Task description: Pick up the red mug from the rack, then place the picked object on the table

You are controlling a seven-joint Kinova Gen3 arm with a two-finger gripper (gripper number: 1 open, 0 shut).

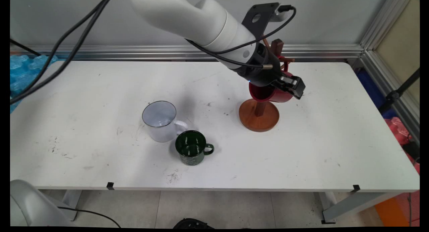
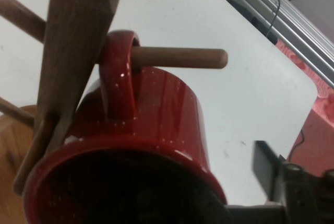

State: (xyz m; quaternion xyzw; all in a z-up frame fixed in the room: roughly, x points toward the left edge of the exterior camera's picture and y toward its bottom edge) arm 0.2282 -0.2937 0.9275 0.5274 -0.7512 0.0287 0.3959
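main: high at worktop point(image 1: 100, 91) near side, facing wall | hand: close on red mug point(image 2: 156, 130) | you get mug in both

Three mugs (red point(image 1: 280, 95), white point(image 1: 160, 119), green point(image 1: 191, 148)), one wooden stand point(image 1: 258, 115)

mug point(image 1: 280, 94) hung on rack point(image 1: 258, 114), two mugs point(image 1: 161, 121) left of it

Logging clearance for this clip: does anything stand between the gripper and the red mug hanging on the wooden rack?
Nothing visible does. The gripper is right at the red mug, whose handle is threaded over a peg of the wooden rack. The white mug and green mug stand apart, toward the table's near side.
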